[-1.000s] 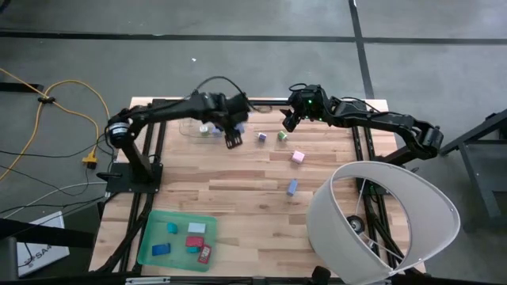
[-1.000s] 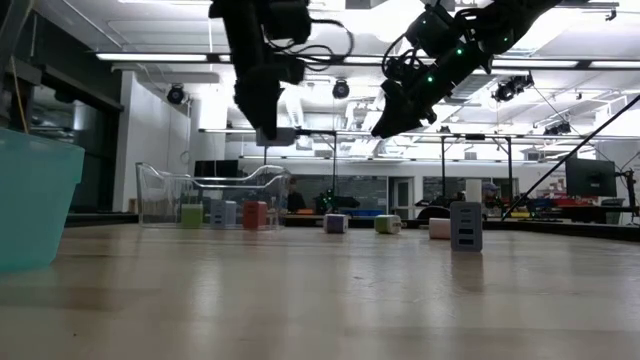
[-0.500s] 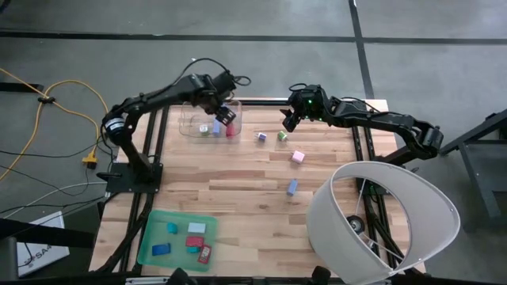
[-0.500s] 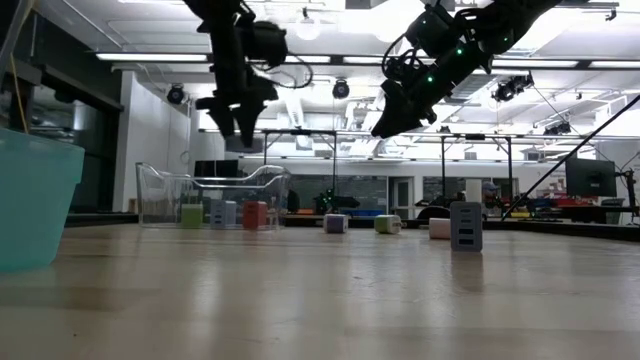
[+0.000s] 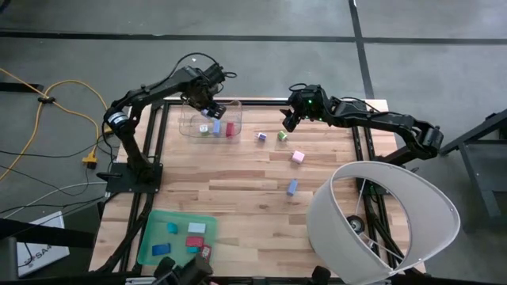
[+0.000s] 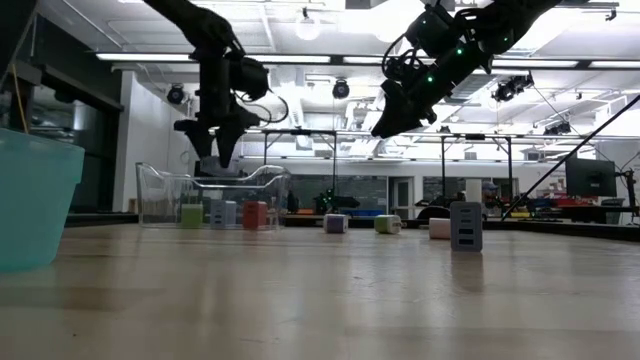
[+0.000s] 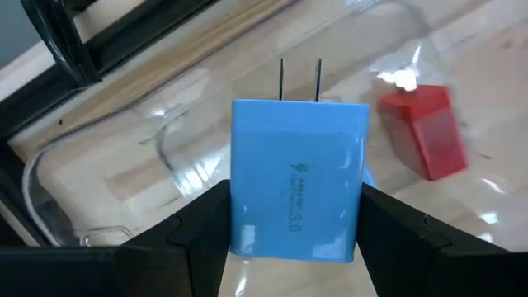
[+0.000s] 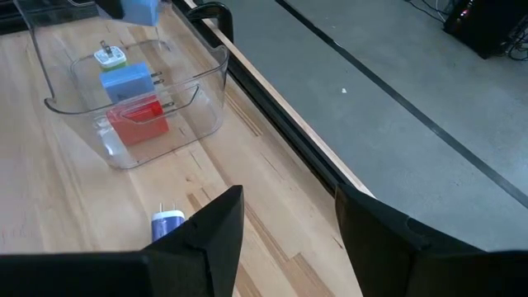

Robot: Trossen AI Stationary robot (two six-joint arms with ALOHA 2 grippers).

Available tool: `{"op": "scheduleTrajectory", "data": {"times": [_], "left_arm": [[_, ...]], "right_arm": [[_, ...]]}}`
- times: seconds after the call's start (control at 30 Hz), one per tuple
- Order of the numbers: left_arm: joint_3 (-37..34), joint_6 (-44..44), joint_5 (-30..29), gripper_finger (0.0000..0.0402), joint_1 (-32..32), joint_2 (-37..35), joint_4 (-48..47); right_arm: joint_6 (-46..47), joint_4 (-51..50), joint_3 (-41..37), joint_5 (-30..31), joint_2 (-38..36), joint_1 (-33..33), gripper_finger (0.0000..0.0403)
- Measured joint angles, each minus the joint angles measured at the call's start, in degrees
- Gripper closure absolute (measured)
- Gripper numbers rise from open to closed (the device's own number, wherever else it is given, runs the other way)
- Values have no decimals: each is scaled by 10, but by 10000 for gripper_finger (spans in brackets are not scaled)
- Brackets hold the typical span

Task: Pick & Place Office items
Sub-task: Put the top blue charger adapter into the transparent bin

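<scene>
- The left gripper is clamped on a blue charger block, one dark finger pressed against each side of it, above the clear bin at the desk's 11 o'clock corner.
- The left arm rises from its base at the desk's 9 o'clock edge, reaches toward 12 o'clock and bends down at the wrist, so the gripper points downward over the bin.
- The held block's two metal prongs point away from the wrist, its long axis running along the fingers.
- Inside the bin lie a red block, a light blue block and a white-and-green piece.
- The right gripper hangs near 12 o'clock with fingers spread and nothing between them.
- Loose pieces sit toward the desk's centre: purple, green, pink and what may be a blue-grey one.
- Several more pieces rest in the green tray at 7 o'clock.
</scene>
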Motion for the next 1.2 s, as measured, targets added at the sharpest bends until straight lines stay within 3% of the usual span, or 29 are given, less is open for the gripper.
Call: {"op": "scheduleTrajectory", "data": {"times": [0.7,1.2], "left_arm": [[-10,34,31,184,47,105,2],[-11,76,30,183,57,118,30]], "right_arm": [[0,0,0,0,0,0,223],[0,0,0,0,0,0,223]]}}
